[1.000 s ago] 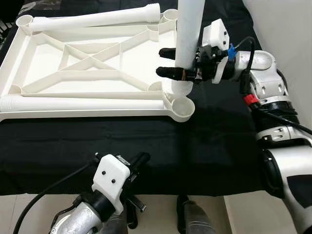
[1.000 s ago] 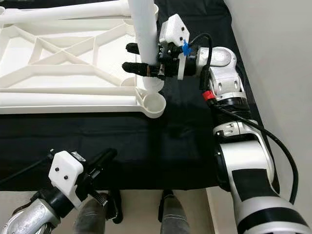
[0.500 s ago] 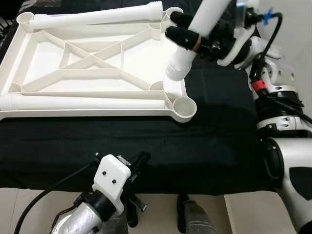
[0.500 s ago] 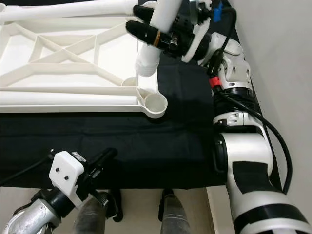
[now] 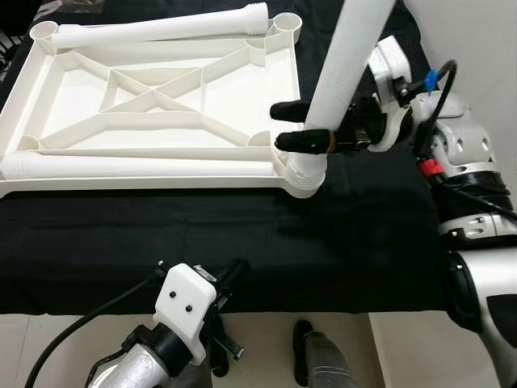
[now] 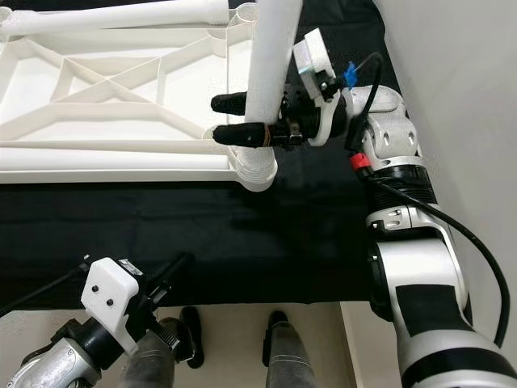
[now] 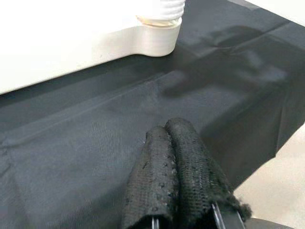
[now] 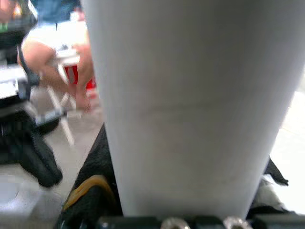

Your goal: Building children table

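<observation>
Swung down from its raised tilt, the white table leg (image 5: 343,77) now is at the mouth of the tabletop's corner socket (image 7: 155,40), right gripper (image 5: 295,129) clamped around it; left gripper (image 7: 174,167) idles, fingers together.

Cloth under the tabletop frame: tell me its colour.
Black, plain; the cloth shows best in the left eye view, beneath the white tabletop frame.
</observation>
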`<state>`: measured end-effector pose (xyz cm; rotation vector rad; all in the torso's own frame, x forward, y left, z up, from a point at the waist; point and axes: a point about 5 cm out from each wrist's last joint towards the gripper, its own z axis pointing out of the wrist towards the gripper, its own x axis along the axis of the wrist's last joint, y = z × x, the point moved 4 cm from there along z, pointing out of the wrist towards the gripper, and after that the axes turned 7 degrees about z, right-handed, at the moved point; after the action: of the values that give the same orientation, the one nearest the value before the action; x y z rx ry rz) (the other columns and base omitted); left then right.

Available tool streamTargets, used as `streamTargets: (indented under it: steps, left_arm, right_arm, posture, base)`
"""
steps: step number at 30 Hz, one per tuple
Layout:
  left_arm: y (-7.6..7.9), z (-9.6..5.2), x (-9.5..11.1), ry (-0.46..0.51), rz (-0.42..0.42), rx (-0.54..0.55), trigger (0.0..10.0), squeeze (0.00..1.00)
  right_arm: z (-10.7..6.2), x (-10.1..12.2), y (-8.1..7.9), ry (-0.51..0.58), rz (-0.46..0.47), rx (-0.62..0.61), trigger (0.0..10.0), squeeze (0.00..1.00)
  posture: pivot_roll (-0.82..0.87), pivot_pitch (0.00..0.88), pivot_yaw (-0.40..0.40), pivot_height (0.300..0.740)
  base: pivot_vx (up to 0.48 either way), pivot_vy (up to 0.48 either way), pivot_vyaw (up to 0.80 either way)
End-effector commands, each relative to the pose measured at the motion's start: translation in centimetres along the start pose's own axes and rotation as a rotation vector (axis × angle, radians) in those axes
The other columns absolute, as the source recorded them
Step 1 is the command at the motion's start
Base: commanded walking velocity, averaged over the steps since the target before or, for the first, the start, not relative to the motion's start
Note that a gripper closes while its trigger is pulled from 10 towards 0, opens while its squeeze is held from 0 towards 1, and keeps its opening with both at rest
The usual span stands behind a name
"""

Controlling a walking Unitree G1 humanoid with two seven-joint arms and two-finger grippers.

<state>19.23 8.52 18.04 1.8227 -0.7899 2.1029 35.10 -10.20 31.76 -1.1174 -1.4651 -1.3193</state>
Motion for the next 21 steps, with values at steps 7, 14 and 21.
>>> streamTargets:
  steps: [7,14,21]
  left_arm:
    - [0.7,-0.8,0.3,-0.016,-0.015,-0.019,10.0,0.00]
    - [0.8,-1.1,0.5,-0.020,-0.017,-0.021,10.0,0.00]
    - [1.0,-1.7,0.6,-0.035,-0.024,-0.024,10.0,0.00]
  right_arm:
    - [0.8,0.0,0.1,0.032,-0.008,0.034,10.0,0.00]
    - [0.5,-0.1,0.2,0.027,-0.006,0.028,10.0,0.00]
    - [-1.7,0.3,1.1,0.018,-0.014,-0.058,10.0,0.00]
  posture:
    - [0.11,0.369,0.005,0.740]
    - [0.12,0.381,0.009,0.740]
    - [0.13,0.398,0.017,0.740]
  base:
    - [0.000,0.000,0.00]
    - [0.000,0.000,0.00]
    - [0.000,0.000,0.00]
